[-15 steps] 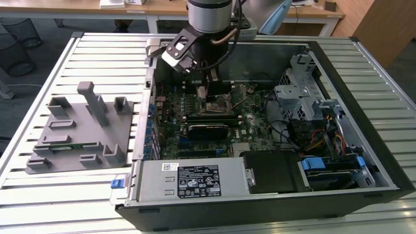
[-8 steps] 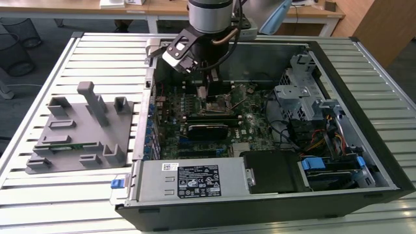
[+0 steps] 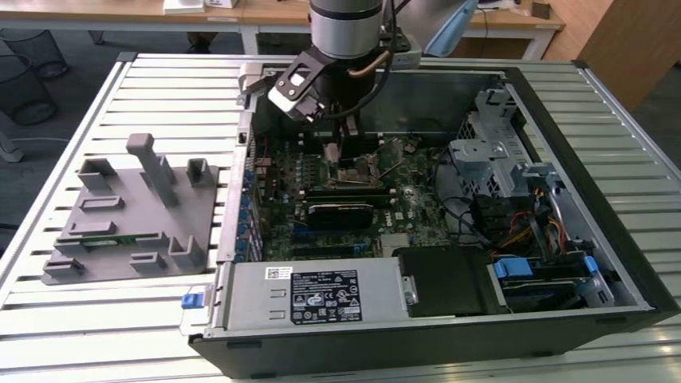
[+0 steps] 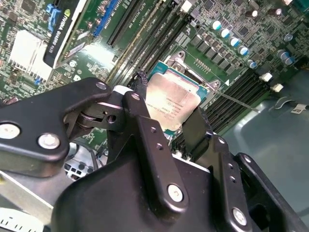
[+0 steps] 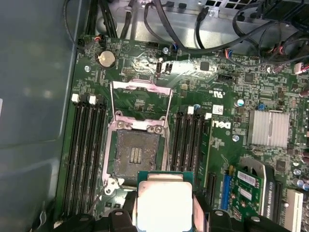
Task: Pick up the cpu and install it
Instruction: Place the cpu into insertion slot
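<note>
From my seat, the gripper (image 4: 166, 113) is closed on the cpu (image 5: 164, 205). Its two black fingers (image 4: 149, 140) press on opposite edges of the chip, and the silver-grey top faces the camera in both wrist views. In the exterior view the arm reaches down into the open computer case (image 3: 553, 120), with the chip low over the middle of the motherboard (image 5: 227, 145).

The cpu is not seated. In the first wrist view the socket (image 5: 136, 154) lies bare, with its dark contact field exposed. The load plate (image 5: 141, 87) is swung up and away from it. The chip sits at the socket's near edge, and I cannot tell whether it hangs clear or touches the frame. Memory slots (image 5: 87, 145) run along both sides of the socket, close by.

I judge the chip to be very light and quite stiff — a thin plate that won't flex in the grip. The metal top looks smooth, so it could slide if held loosely. The fragile parts, I reckon, are its underside and the socket's contacts, not the lid. The thin side edges are the right place to hold it, as it is held now, with modest force and kept level — it would tolerate no scraping or tilt.

Outside the case, on the exterior view's left, a grey parts fixture (image 3: 127, 215) rests on the slatted table (image 3: 159, 88).
</note>
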You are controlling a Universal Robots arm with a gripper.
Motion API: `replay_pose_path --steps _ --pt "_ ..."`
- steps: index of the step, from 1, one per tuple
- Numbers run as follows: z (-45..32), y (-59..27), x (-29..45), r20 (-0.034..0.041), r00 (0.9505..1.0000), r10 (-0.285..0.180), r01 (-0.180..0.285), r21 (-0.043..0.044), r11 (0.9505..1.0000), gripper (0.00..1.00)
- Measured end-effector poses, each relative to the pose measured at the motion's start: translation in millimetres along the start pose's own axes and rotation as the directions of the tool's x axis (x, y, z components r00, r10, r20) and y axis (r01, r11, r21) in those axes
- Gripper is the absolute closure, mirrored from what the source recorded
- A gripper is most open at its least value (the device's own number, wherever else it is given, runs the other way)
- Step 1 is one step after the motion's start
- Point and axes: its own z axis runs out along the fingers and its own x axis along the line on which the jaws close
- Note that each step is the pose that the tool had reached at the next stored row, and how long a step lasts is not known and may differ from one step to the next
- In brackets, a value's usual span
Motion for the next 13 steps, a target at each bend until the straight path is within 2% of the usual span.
replay_pose_path --steps 4,10,13 --pt "4.9 5.1 4.0 0.0000 1.0000 0.003 -0.003 -0.0001 1.0000 0.46" --pt "11.8 7.7 4.3 -0.0010 0.9993 0.037 -0.037 0.0002 0.9993 0.46" --pt "16.2 11.7 6.7 -0.0008 0.9992 0.040 -0.040 0.0003 0.9992 0.46"
